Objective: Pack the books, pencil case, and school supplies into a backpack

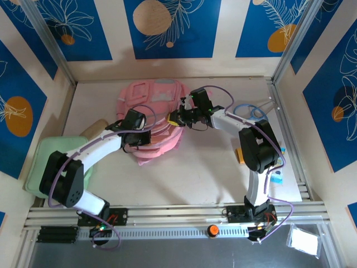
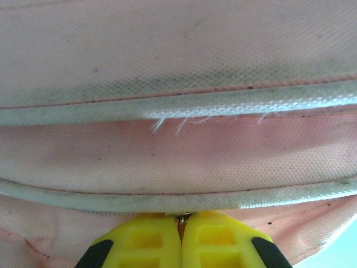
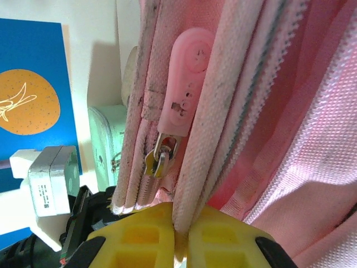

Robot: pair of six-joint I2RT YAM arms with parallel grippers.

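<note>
The pink backpack (image 1: 154, 106) lies at the back middle of the table, with one arm at either side. My left gripper (image 1: 137, 135) is at its left side. In the left wrist view the gripper (image 2: 182, 219) is shut, with a small metal zipper piece (image 2: 183, 218) pinched at its tips, just under a grey piping line (image 2: 178, 200). My right gripper (image 1: 176, 118) meets the bag from the right. Close up, that gripper (image 3: 181, 216) is shut on a pale piped edge (image 3: 209, 139) of the backpack, beside a pink rubber zipper tab (image 3: 187, 84). The tan pencil case (image 1: 95, 128) lies to the left of the bag. The books are out of view.
A mint green zippered case sits at the near left, partly under the left arm. Small blue and orange items (image 1: 277, 167) lie by the right arm's base. Walls close off the back and both sides. A metal rail (image 1: 178, 212) runs along the near edge.
</note>
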